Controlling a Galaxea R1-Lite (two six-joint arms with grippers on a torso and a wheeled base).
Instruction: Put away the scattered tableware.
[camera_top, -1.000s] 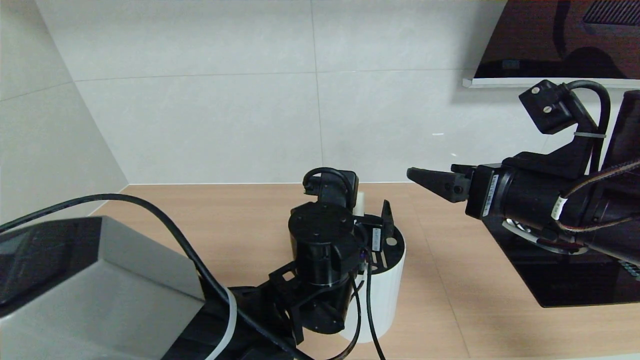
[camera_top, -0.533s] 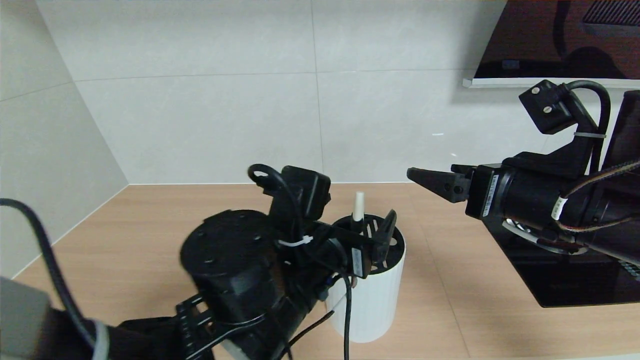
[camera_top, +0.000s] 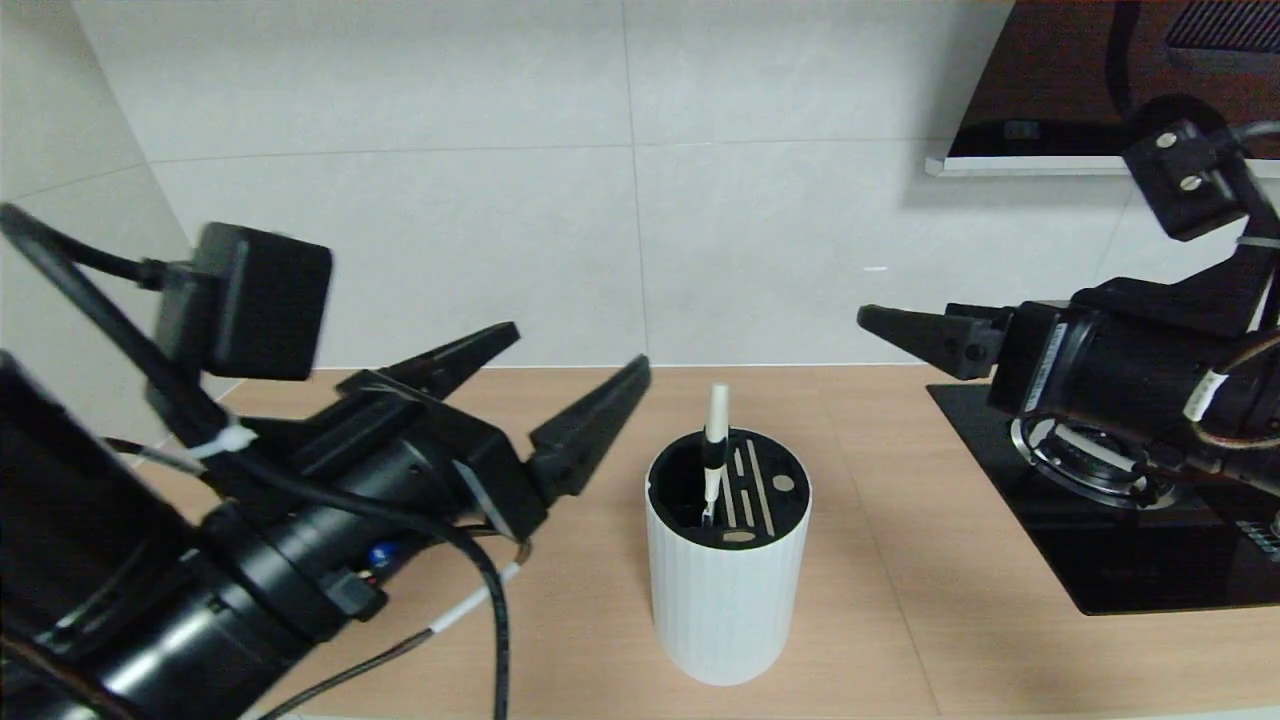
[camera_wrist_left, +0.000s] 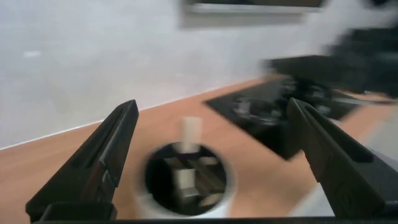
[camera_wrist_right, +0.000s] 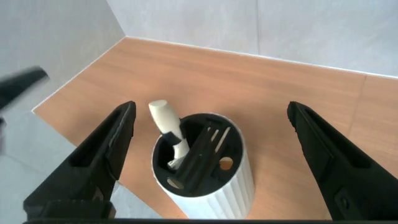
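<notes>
The left gripper (camera_top: 580, 345) has its jaws spread wide with nothing between them. Ahead of its fingertips and lower down stands a white ribbed holder (camera_top: 725, 590); in the left wrist view it sits framed between the two fingers, clear of both. The right gripper (camera_top: 885, 325) is also splayed wide and empty (its own wrist view shows the spread plainly), and the holder lies ahead of and below it too, so the holder stands between the two grippers and touches neither.

A utensil (camera_top: 716, 410) with a cream handle and a dark band stands in the large opening of the holder's black top, its handle rising above the rim. Narrow slots and small round holes fill the remaining part of that top.

The holder rests on a wooden counter (camera_top: 900, 600). A black hob (camera_top: 1100, 570) lies under the right gripper's arm, and a pale tiled wall (camera_top: 400, 200) stands beyond.
</notes>
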